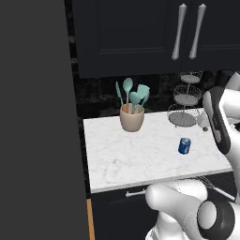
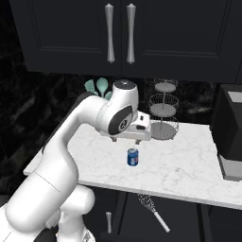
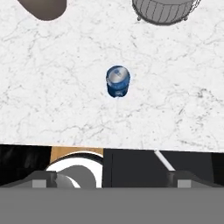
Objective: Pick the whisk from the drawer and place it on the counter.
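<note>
Two small dark finger tips of the tool (image 3: 112,177) sit at the bottom of the hand view, set wide apart with nothing between them. In the right base view the tool hangs over the white table (image 2: 189,165), right above a small blue can (image 3: 117,81). Below the table's thick front edge the drawer (image 2: 189,222) is pulled out, and the whisk (image 2: 152,211) lies inside it, wire loops toward the table and slim handle pointing out toward the robot. I think the whisk is light and stiff at the handle, but the thin wires would bend or slip if squeezed — so the handle looks like the best place to hold. It is smooth metal, so it may slide a bit. The tool must come back past the table edge and go down into the drawer, where room is tight and the whisk lies under the lip. Up on top there is lots of free room — the can stands in the middle, a cup of teal spoons (image 1: 131,112) at the back left and a wire basket stand (image 1: 186,101) at the back right.
</note>
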